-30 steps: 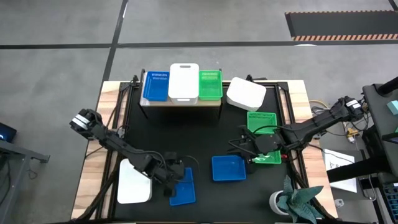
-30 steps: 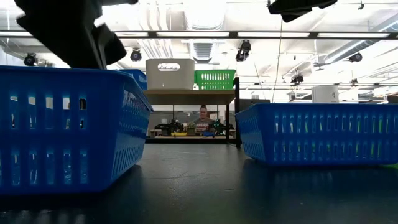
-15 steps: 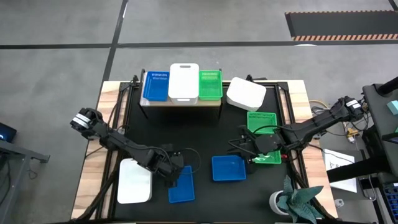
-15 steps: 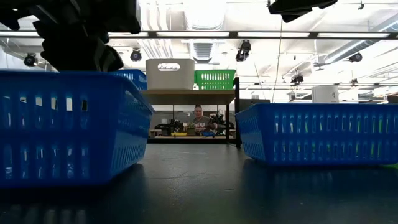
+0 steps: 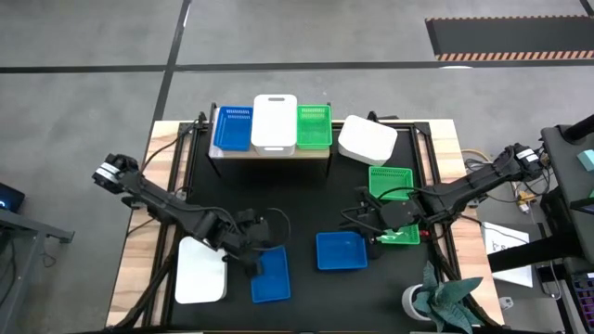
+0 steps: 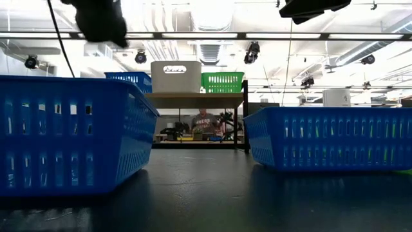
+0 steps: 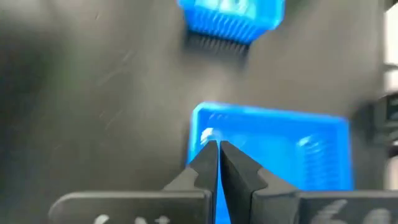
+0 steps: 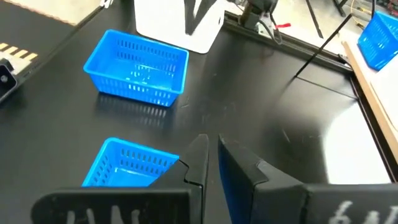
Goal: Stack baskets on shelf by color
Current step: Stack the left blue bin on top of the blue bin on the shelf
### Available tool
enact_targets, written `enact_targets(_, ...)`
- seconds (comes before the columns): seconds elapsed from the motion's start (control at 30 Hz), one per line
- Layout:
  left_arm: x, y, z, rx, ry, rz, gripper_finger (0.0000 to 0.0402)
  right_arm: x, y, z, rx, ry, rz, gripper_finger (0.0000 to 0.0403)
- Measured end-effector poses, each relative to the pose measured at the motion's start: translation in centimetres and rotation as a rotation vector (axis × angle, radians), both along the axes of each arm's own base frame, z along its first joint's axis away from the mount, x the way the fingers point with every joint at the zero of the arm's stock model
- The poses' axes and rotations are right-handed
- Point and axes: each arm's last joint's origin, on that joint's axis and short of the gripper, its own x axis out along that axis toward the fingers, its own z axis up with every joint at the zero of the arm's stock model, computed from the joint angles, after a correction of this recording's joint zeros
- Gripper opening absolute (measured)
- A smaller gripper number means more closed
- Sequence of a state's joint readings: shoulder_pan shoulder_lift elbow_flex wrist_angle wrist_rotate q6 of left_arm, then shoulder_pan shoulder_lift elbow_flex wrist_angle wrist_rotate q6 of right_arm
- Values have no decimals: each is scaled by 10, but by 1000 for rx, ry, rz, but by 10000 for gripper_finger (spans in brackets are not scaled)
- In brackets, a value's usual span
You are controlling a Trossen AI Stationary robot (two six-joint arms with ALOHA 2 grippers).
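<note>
The left pincer point(image 5: 255, 249) is hovering with fingers together, empty, over the near-left blue basket point(image 5: 270, 276) on the counter point(image 5: 306, 195). The right pincer point(image 5: 370, 225), nearly closed and holding nothing, is waiting beside the green basket point(image 5: 392, 190). The shelf point(image 5: 271, 151) is carrying blue, white and green baskets.

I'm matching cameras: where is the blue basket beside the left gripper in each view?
High: blue basket, front-left on the table.
Low: large, at the left.
Left wrist: the nearer blue one.
Right wrist: the farther blue one.
Shared landmark: second blue basket, seen in all four.
</note>
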State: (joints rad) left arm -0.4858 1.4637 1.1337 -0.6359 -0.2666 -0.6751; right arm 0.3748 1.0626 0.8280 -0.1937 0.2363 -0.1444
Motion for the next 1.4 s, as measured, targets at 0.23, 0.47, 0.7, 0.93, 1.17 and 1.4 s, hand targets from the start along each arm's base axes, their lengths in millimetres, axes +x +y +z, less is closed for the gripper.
enact_targets(0.23, 17, -35, 26, -74, -89, -50, 0, -1, -1, -5, -17, 21, 5, 27)
enact_targets(0.47, 36, -74, 24, -166, -49, -63, 0, -3, -1, -11, -25, 38, 6, 27)
enact_targets(0.7, 48, -105, -1, -367, 150, -114, 0, -3, -1, -10, -22, 36, 14, 27)
enact_targets(0.93, 50, -112, -20, -535, 342, -76, 0, -2, -1, -9, -31, 30, 20, 27)
enact_targets(1.17, 49, -109, -19, -538, 343, -75, 28, -2, 0, -6, -39, 19, 27, 27)
enact_targets(1.4, 50, -106, -23, -451, 289, -115, 120, -2, 0, -6, -47, 16, 33, 27)
